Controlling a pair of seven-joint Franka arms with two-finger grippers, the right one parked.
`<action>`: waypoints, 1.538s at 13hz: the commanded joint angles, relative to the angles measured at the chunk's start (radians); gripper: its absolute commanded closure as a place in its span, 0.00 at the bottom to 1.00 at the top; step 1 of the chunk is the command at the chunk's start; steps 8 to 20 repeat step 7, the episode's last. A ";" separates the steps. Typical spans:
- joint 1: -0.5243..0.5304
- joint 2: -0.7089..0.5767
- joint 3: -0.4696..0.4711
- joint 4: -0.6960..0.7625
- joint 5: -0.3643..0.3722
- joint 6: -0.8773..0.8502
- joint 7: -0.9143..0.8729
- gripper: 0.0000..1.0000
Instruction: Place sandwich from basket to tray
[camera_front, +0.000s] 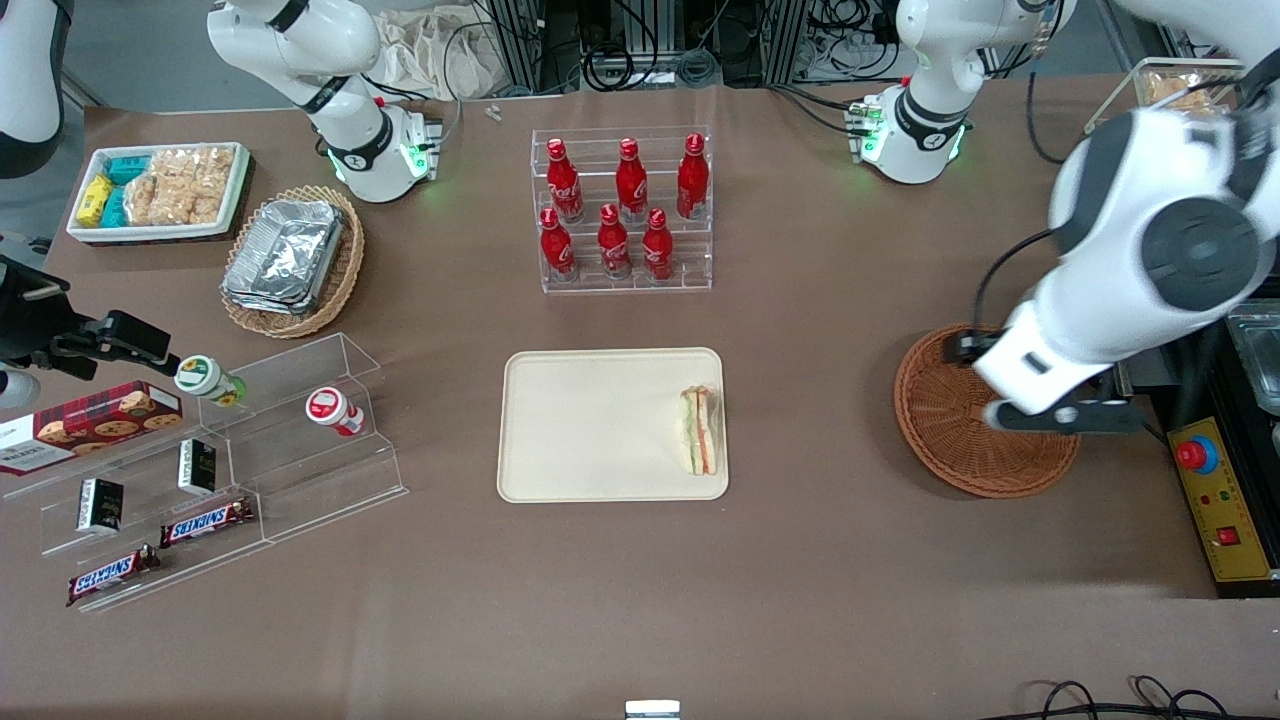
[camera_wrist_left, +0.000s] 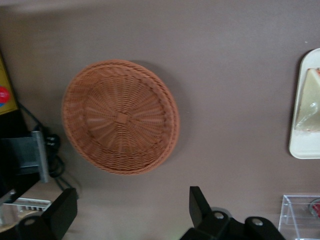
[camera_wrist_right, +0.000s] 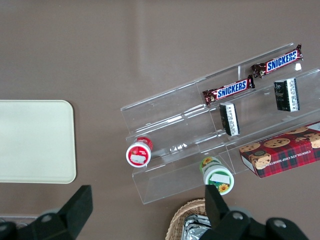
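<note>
The sandwich (camera_front: 699, 431), a wrapped wedge with orange and green layers, lies on the cream tray (camera_front: 590, 425), at the tray's edge toward the working arm's end. The reddish-brown wicker basket (camera_front: 945, 445) is empty. The left arm's gripper (camera_front: 1065, 415) hovers above the basket, open and holding nothing. In the left wrist view the gripper (camera_wrist_left: 131, 207) has its fingers spread wide, with the empty basket (camera_wrist_left: 120, 116) under the camera. The sandwich (camera_wrist_left: 308, 107) and the tray (camera_wrist_left: 300, 147) show at that view's edge.
A rack of red bottles (camera_front: 622, 210) stands farther from the front camera than the tray. A yellow emergency-stop box (camera_front: 1215, 500) sits beside the basket. A clear shelf with snacks (camera_front: 200, 470), a tan basket of foil containers (camera_front: 290, 260) and a white snack bin (camera_front: 160, 190) lie toward the parked arm's end.
</note>
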 joint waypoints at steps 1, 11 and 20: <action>0.038 -0.039 -0.007 -0.021 0.026 -0.016 0.030 0.01; 0.078 -0.037 0.009 0.021 0.011 -0.044 0.012 0.00; 0.078 -0.037 0.009 0.021 0.011 -0.044 0.012 0.00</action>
